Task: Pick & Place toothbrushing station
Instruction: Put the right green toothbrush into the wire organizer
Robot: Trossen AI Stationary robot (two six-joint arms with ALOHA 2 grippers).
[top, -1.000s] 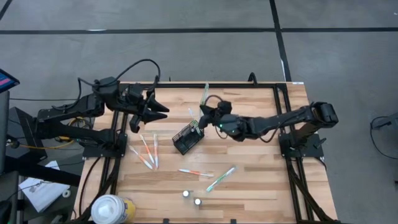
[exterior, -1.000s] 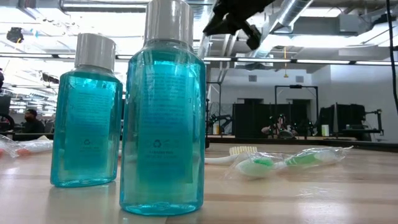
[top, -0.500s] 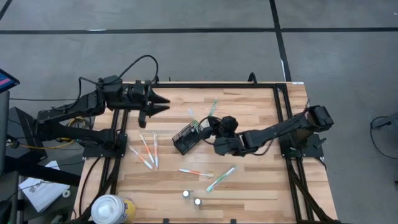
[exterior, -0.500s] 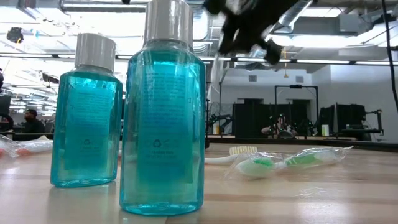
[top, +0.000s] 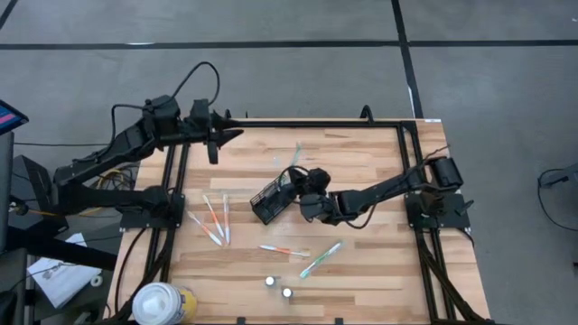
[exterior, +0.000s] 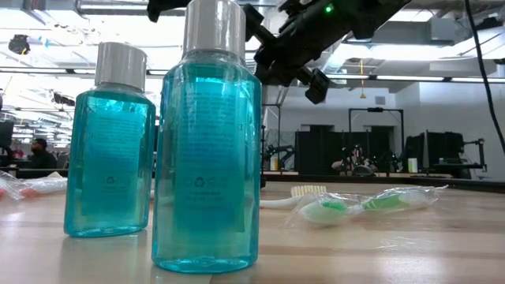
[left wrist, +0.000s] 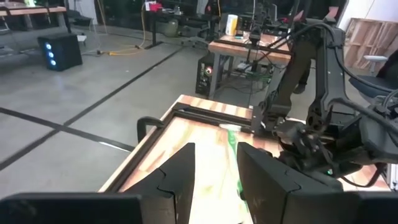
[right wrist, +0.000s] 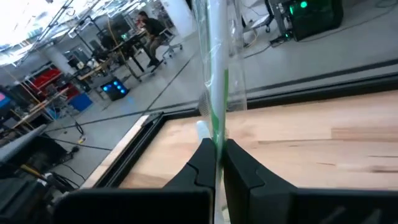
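The black wire-mesh holder stands mid-table. Right beside it on its right is my right gripper, shut on a white-and-green toothbrush in a clear wrapper, which sticks out toward the far edge. My left gripper hangs open over the far left corner with nothing between its fingers. Several more toothbrushes lie flat on the wood: a group at the left, an orange one and a green one. My right gripper pinches the toothbrush's handle between its two fingers, wrapper and all. The fingers come nearly level from the table's right and lie across the brush. The brush rises past the fingertips, clear of the table; the fingers hide its lower end.
Two small blue bottles with white caps stand near the front edge and fill the low view. A white-and-yellow round container sits at the near left corner. A black frame rail borders the far edge.
My right gripper has sunk toward the table beside the holder, still shut on the toothbrush, whose free end has swung a little toward the left. My left gripper has swung toward the far edge and turned, its fingers staying apart.
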